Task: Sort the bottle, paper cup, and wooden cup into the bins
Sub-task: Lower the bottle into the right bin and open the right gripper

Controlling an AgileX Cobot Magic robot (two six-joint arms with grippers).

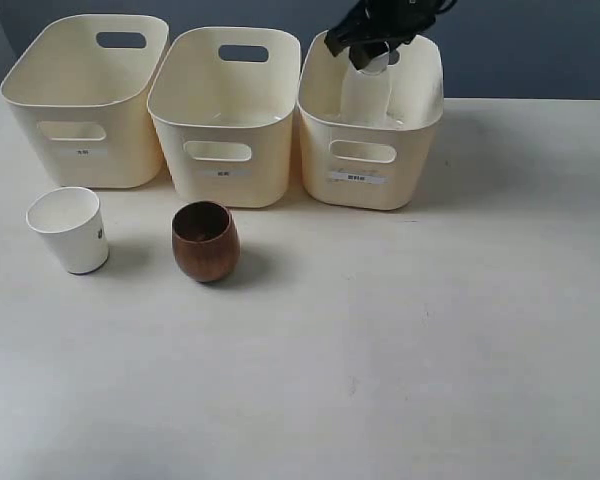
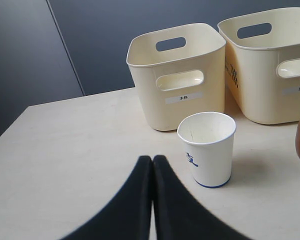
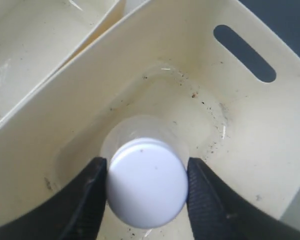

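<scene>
Right pincer [image 3: 145, 170] tight around bottle [image 3: 147, 197] cap, inside right-hand bin [image 3: 240, 125].

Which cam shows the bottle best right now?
Right wrist view: bottle close up, white cap gripped by the right end effector, inside the bin. Exterior shows only its faint clear body. Left wrist view lacks it.
</scene>
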